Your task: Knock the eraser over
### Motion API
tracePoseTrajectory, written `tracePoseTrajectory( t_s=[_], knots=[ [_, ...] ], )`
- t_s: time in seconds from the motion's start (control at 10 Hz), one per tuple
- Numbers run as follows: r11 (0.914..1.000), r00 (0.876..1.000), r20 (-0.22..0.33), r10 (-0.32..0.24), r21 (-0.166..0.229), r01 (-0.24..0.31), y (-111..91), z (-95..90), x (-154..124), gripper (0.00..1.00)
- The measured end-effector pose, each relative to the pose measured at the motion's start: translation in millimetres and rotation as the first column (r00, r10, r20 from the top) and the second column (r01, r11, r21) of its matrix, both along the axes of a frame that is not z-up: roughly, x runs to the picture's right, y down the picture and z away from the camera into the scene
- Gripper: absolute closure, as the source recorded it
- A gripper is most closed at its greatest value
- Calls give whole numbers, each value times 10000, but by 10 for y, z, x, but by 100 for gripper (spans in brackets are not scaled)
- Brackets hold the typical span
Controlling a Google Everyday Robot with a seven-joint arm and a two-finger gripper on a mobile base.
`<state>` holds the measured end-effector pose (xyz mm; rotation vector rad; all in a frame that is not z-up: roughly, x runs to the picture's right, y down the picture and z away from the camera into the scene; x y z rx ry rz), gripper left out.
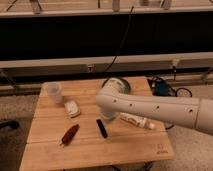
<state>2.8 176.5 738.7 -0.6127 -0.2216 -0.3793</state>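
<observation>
1. The eraser point(102, 128), a thin black slab, sits on the wooden table point(125, 150) near the middle of the top, a little toward the front edge. Its long side runs roughly from the far side toward the near side, slightly angled. Whether it stands on a narrow edge or already lies flat cannot be told with certainty; it reads as a low, elongated dark shape.

2. The gripper point(106, 119) hangs at the end of the white arm point(150, 107), just behind and above the far end of the eraser; how near it is, and whether there is contact, cannot be confirmed. The arm's bulk covers the fingers, so whether the claw is wide, narrow or holding anything cannot be told.

3. Left of the eraser, apart from it, lies a dark red elongated object point(69, 134), pointing diagonally toward the front left.

4. Farther back and left is a small white block point(72, 107), with a clear plastic cup point(53, 92) just behind it near the left rear corner.

5. A green-rimmed bowl point(120, 84) stands at the rear centre, partly hidden by the arm. A white tube-like item point(136, 121) lies right of the eraser under the arm.

6. Progress, as a judgement: whether the approach is complete cannot be told, since the gap between gripper and eraser cannot be confirmed. The knocking itself cannot be read as done. What is likely left is whatever remains of the way down, a short sideways push against the slab, then a retreat clear of the table.
</observation>
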Motion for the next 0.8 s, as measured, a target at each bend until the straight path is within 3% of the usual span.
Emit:
tracePoseTrajectory(
  t_s=[0.8],
  knots=[
    [9993,9962,802,-345,-114,355,-30,28,-6,99]
  ],
)
